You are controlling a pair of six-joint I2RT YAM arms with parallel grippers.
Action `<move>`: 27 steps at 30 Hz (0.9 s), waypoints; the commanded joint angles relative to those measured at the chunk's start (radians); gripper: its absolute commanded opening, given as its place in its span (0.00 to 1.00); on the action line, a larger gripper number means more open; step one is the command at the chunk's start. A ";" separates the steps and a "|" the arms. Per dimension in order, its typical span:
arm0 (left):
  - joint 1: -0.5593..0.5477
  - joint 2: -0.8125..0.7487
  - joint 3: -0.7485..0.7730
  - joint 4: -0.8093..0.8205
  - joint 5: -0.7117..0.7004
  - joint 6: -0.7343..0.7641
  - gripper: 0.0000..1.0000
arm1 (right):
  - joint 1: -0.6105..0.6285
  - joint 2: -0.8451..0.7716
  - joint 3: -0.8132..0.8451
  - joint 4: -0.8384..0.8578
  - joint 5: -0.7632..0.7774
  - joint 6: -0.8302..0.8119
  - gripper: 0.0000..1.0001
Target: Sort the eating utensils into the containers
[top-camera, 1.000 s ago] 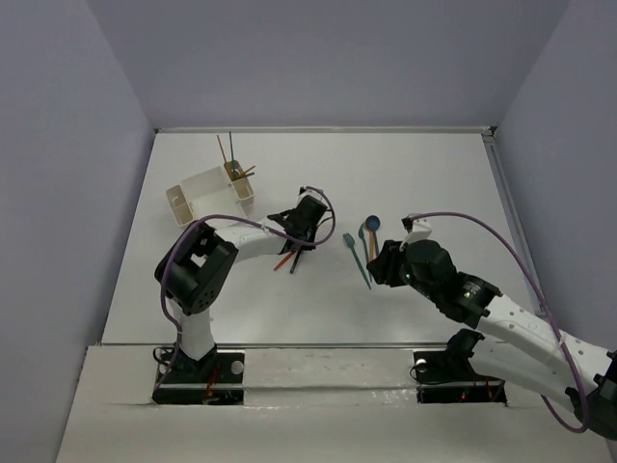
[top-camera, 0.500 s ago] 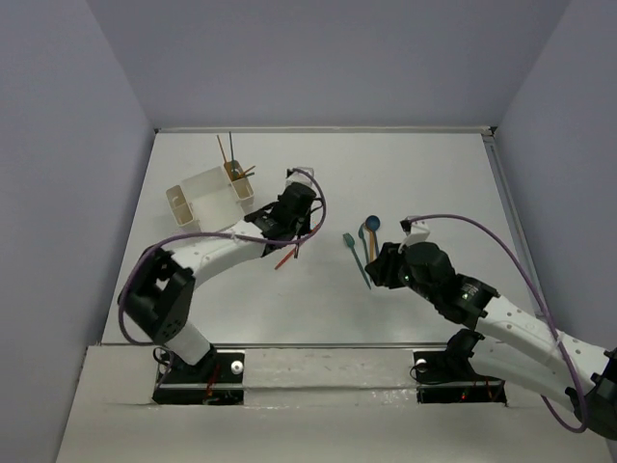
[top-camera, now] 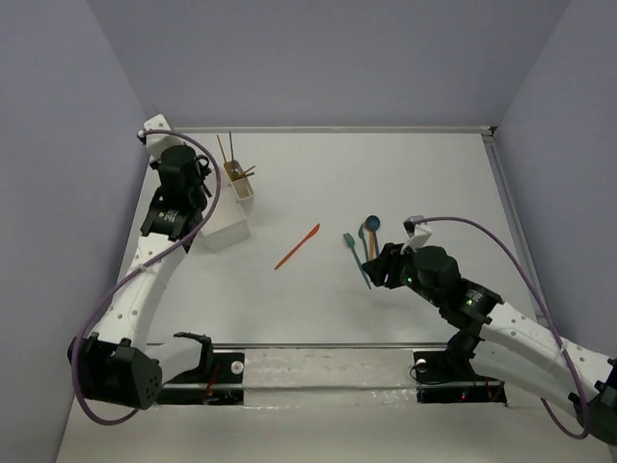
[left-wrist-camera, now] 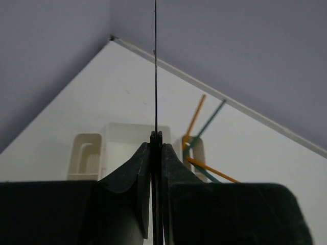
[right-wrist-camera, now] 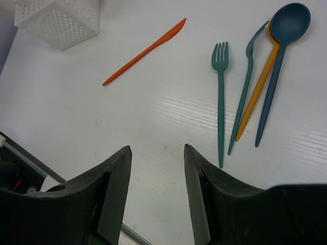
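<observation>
Top external: now hovers over box (top-camera: 224, 231), not mid-table, pinching thin utensil (left-wrist-camera: 155, 61) in left gripper (left-wrist-camera: 156, 138); drop-off likely next; holds right gripper (right-wrist-camera: 157, 148) parted, empty.

The white tabletop (top-camera: 318, 174) carries a white container (top-camera: 228, 227) toward its far left side. An orange knife-shaped piece (right-wrist-camera: 145, 51) lies alone near the middle, slanted and well apart from the container. To its right is a small cluster. A teal fork (right-wrist-camera: 220, 102) lies by itself, and just beside it a second teal utensil (right-wrist-camera: 240, 102), an orange utensil (right-wrist-camera: 259, 87) and a dark blue round-bowled spoon (right-wrist-camera: 289, 23) lie close together, their upper ends overlapping.
</observation>
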 commanded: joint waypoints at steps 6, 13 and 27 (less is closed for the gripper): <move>0.245 0.131 -0.035 0.270 -0.157 0.192 0.00 | -0.001 -0.048 -0.029 0.113 -0.053 -0.039 0.52; 0.267 0.280 -0.075 0.549 -0.220 0.384 0.00 | -0.001 -0.027 -0.056 0.185 -0.090 -0.048 0.52; 0.267 0.456 -0.152 0.807 -0.244 0.466 0.00 | -0.001 0.015 -0.069 0.260 -0.126 -0.046 0.52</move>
